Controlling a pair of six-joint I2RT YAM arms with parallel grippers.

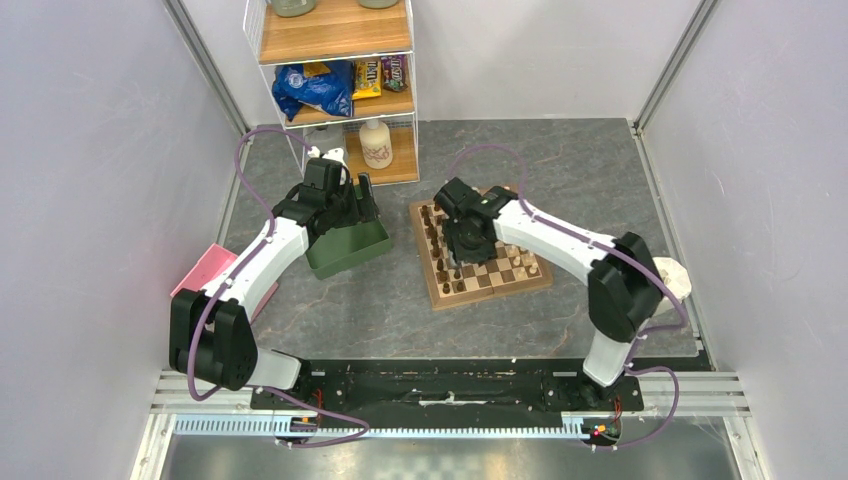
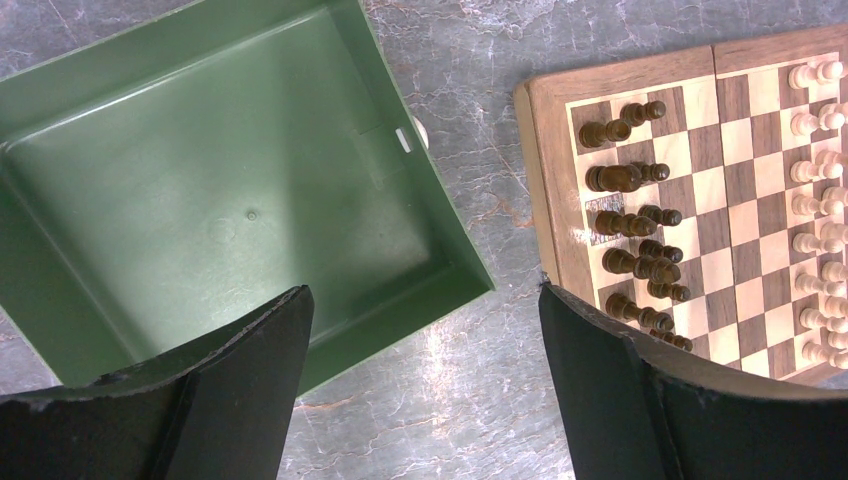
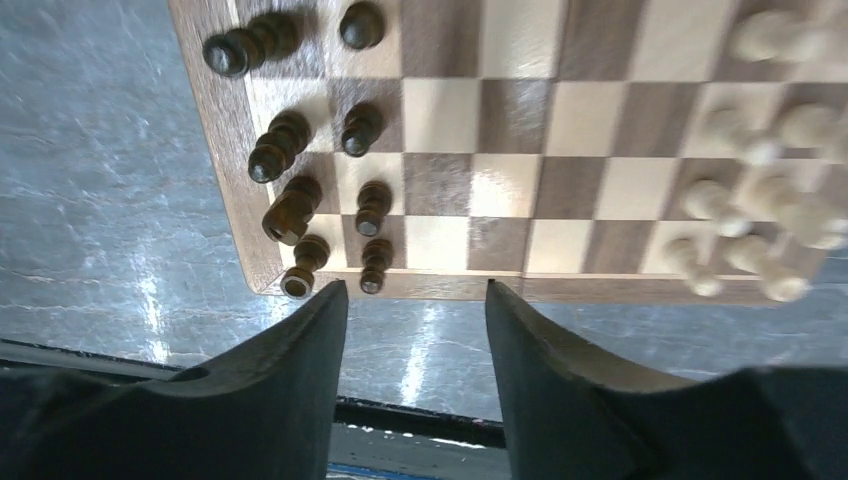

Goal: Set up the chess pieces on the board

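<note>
Two upright rows of dark pieces edge the board; left gripper and right gripper gape.

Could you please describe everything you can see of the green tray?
The green tray is a shallow, square, dull-green dish, plastic by its look, with sloped walls and sharp corners. Nothing shows inside it. It lies flat on the grey marbled table, left of the board and apart from it. The open left gripper hovers above it.
</note>
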